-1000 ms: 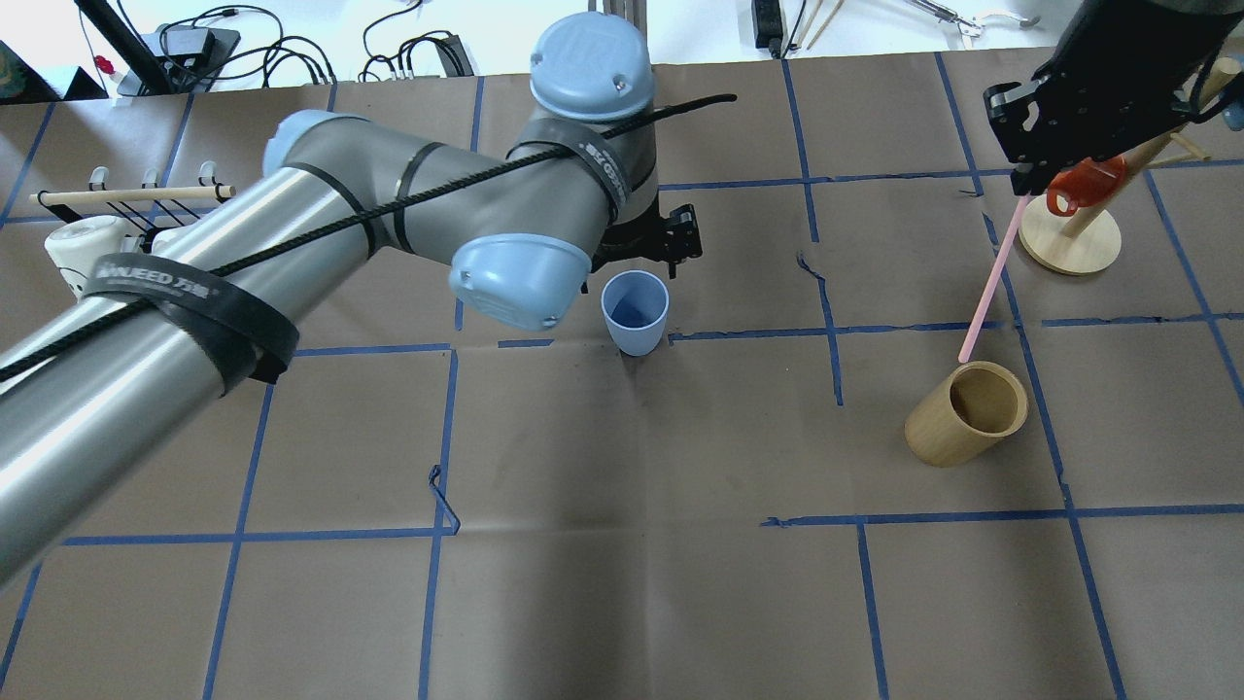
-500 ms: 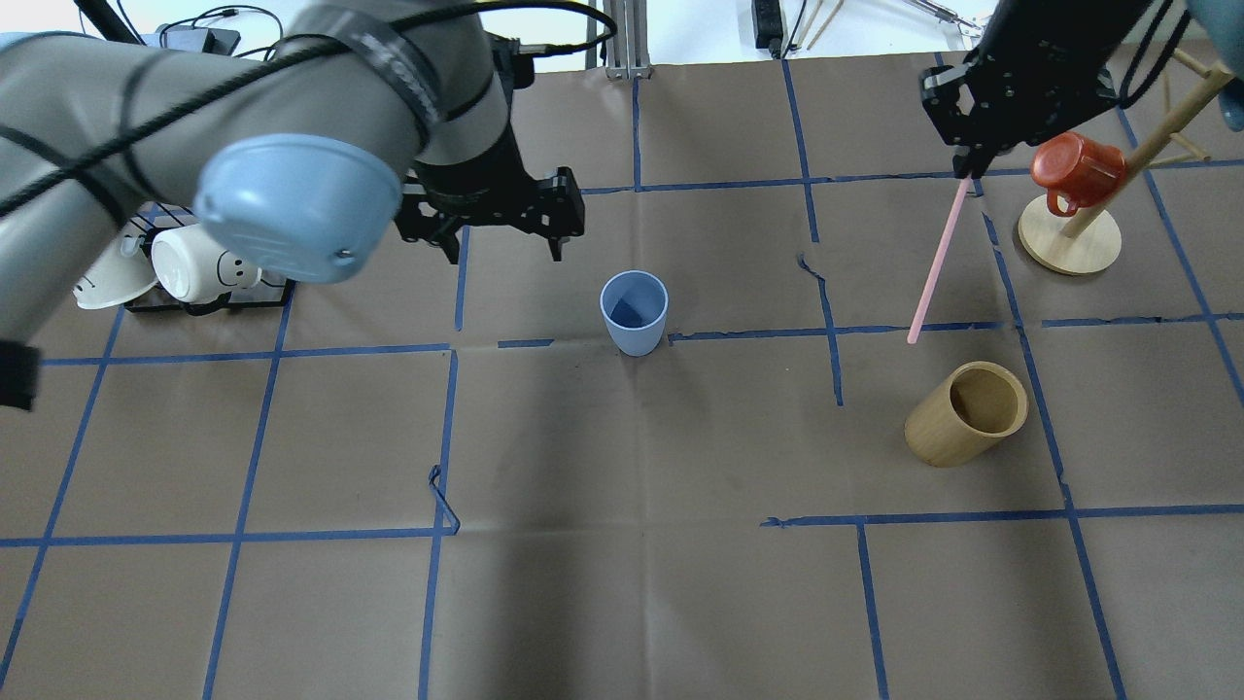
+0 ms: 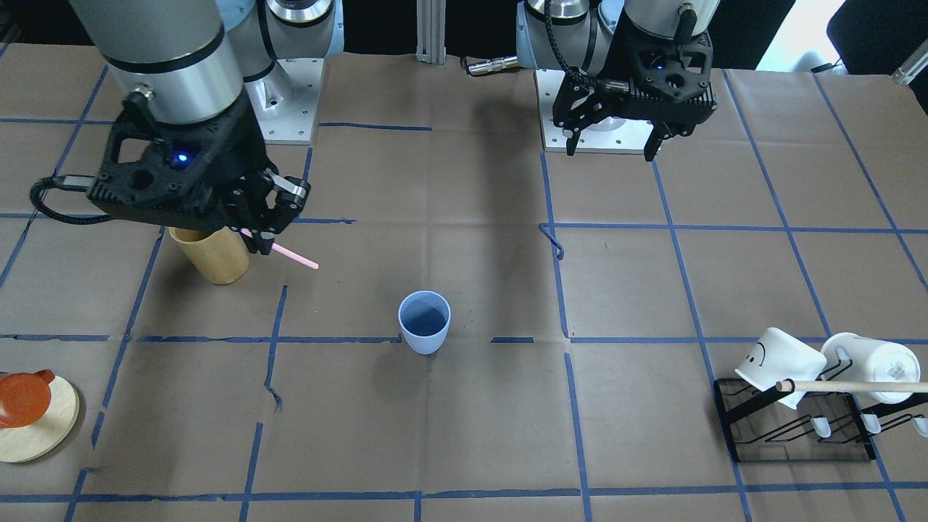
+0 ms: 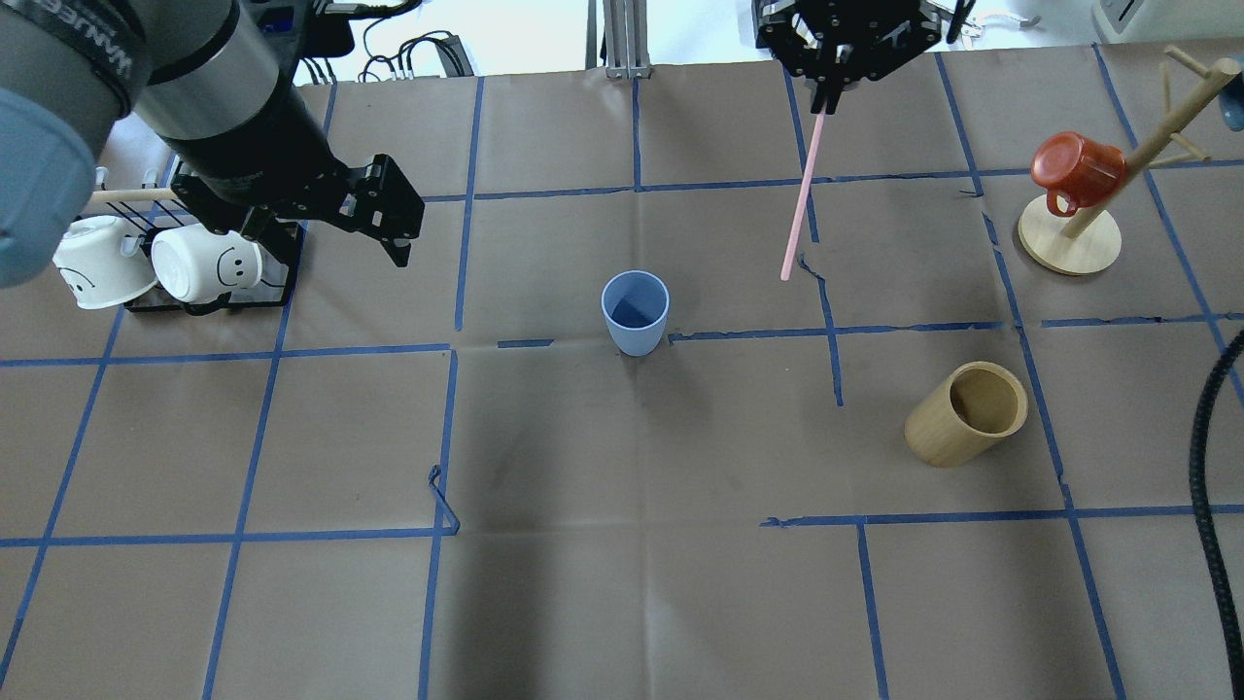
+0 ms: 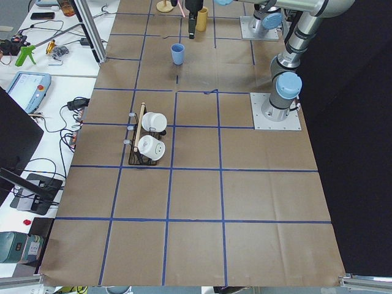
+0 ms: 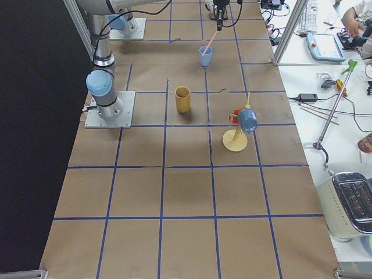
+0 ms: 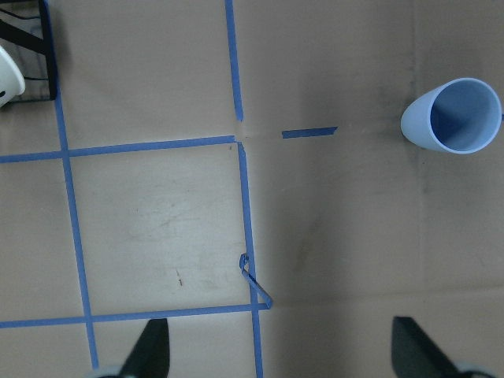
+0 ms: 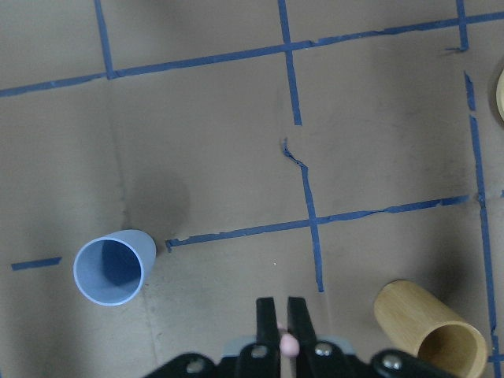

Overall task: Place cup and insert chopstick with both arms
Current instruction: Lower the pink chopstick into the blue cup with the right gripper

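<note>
Chopstick [image 4: 803, 190] hangs pinched in right tool [image 8: 281, 319]; left tool [image 3: 611, 147] spread wide.

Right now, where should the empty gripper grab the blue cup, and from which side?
Probably the wall just under the rim, from the robot's left, where the open left gripper is. The cup stands upright, handleless and wider toward the top, so it should not slip down; the chopstick hangs on its other side.

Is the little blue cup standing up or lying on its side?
Standing up. The small light-blue plastic cup sits on its base with its open mouth facing up; both wrist views look down into it.
</note>
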